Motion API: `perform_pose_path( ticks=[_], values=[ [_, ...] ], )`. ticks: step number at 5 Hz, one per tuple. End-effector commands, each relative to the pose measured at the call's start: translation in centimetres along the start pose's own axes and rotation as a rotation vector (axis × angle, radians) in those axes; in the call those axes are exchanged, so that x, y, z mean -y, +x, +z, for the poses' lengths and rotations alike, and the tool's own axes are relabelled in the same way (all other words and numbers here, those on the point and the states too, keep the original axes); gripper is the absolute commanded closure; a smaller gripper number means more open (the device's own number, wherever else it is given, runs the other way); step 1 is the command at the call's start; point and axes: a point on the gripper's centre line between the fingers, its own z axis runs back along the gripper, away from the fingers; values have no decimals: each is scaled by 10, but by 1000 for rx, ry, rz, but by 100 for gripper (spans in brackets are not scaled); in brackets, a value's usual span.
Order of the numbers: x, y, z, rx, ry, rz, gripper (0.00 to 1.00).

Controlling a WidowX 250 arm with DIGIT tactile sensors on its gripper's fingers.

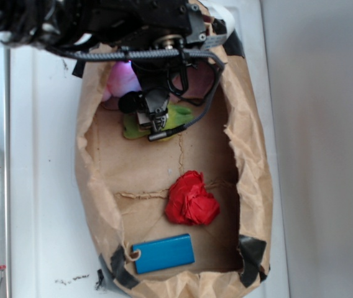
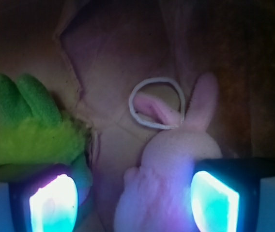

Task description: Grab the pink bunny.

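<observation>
Fig. — Fingers over the pink bunny (image 2: 176, 169), inside a brown paper bag (image 1: 96, 186) lying open on the white tabletop (image 1: 40, 186).

a) Bunny: at the bag's 12 o'clock end in the exterior view, mostly hidden under the arm; in the wrist view it fills the lower centre-right. Ears point toward 12, white loop cord (image 2: 156, 103) lies at the head. Judge it light, soft, squashy, not fragile; fur prob. gives good grip. Take it across the body, not by ears or cord, which would likely slip or dangle.

b) Gripper (image 2: 132, 200): fingers (image 2: 53, 203) apart, lit pads either side; right pad sits against or just beside the bunny's flank, left pad well clear of it. Contact cannot be told.

c) Neighbours: green frog (image 2: 31, 135) at 9 o'clock of the bunny, just above the left finger — you risk pinching it too. Red wad (image 1: 192, 198) and blue card (image 1: 164, 253) lie well apart toward 6.

d) Room: bag walls rise close at 12 and 3; open floor between frog and bunny. Lift straight up.
</observation>
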Motion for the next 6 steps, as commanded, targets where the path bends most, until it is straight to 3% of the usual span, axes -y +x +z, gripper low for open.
perform_pose_path(
  ticks=[1,3,4,5,6],
  values=[
    [-4,0,5,37,80,-126,0],
    [5,0,-4,46,126,-200,0],
    [10,10,-29,33,200,-206,0],
    [16,-6,-52,19,285,-225,0],
    [15,-7,-50,20,286,-225,0]
  ],
)
